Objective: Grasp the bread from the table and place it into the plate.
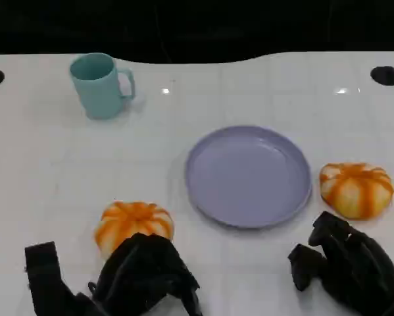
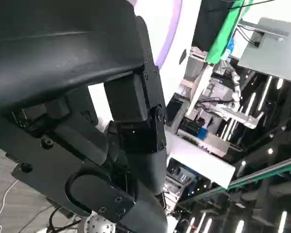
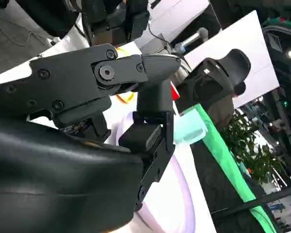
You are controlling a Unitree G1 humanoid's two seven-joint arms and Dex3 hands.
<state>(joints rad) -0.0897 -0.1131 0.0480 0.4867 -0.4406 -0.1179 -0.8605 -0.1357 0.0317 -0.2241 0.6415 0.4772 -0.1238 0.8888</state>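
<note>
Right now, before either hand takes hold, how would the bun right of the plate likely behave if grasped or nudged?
The bun right of the plate looks domed and sits flat on the table, so it probably slides rather than rolls. Its ridged, matte-looking surface should give fingers some purchase. It looks light for its size, though firmness cannot be judged. The right hand sits just short of it.

White table carries cup, plate, two breads (orange-striped).

An indoor lab or exhibition hall: a white table, ceiling strip lights, green banners, stacked equipment, an office chair, and a potted plant behind.
</note>
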